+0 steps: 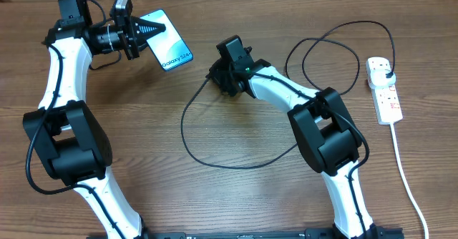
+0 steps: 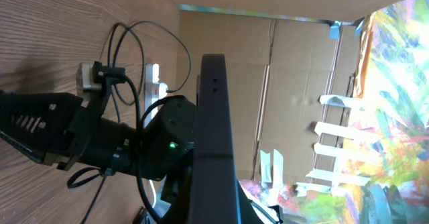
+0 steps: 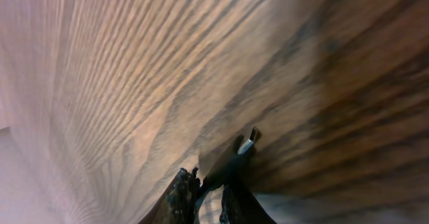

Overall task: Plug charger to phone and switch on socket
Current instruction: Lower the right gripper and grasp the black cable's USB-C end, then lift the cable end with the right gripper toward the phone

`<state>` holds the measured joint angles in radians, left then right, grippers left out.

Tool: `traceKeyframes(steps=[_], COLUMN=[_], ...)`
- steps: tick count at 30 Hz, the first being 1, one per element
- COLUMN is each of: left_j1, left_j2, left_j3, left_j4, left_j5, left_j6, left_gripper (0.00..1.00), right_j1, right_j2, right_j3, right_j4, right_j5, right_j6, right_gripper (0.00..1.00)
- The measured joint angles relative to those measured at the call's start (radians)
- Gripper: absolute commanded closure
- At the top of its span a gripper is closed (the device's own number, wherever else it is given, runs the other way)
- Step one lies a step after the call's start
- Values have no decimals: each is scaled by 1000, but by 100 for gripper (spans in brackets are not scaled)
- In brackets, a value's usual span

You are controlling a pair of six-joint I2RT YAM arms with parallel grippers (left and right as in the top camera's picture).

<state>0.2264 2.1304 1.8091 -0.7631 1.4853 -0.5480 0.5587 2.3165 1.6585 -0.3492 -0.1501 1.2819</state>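
Left gripper (image 1: 149, 30): you've got it clamped on one long edge of the phone (image 1: 169, 44), up near the back left of the table (image 1: 236, 196). On your left wrist cam only one finger (image 2: 40, 127) shows, with the phone edge-on (image 2: 214, 130) mid-frame.
Phone: screen up in the overhead, teal with the "Galaxy" end pointing toward the middle of the table. It sits at an angle. It's fully off the wood.
Right gripper (image 1: 218, 74): closing on the connector end of the charger (image 1: 187, 135), near the table centre and well apart from the phone.
Connector tip (image 3: 249, 142): pokes out past your fingertips, low over the wood. The right wrist view is pretty blurry, so can't tell if it's touching.
Cable: loops wide toward the front, passes under your right arm, then curls round to the far right.
Plug (image 1: 384, 71): sitting in the far end of the socket (image 1: 386, 99).
Socket: flat at the right edge, white cord trailing to the front. Switch state is too small to read.
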Motion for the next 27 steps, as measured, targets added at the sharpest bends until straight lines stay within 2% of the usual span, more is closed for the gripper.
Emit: traceKeyframes(steps=[7, 10, 12, 16, 21, 23, 27], left_j1=[0, -1, -3, -3, -5, -5, -10], left_j2=[0, 0, 0, 0, 0, 0, 0], left_j3=[0, 0, 0, 0, 0, 0, 0], left_j4=[0, 0, 0, 0, 0, 0, 0], left_j5=[-3, -23, -28, -38, -52, -54, -58], left_j6=[0, 0, 0, 0, 0, 0, 10], left_gripper=[96, 96, 96, 96, 96, 96, 96], right_j1=[0, 0, 0, -5, -48, -84, -167], right_j2=[4, 7, 8, 7, 8, 8, 12], right_j3=[2, 5, 10, 23, 29, 29, 29], right_j4=[1, -10, -26, -82, -182, -277, -410], right_j5=[-4, -8, -8, -29, -241, -370, -507], right_j6=[1, -1, -14, -121, -439, -587, -813], right_gripper=[88, 96, 96, 96, 96, 96, 96])
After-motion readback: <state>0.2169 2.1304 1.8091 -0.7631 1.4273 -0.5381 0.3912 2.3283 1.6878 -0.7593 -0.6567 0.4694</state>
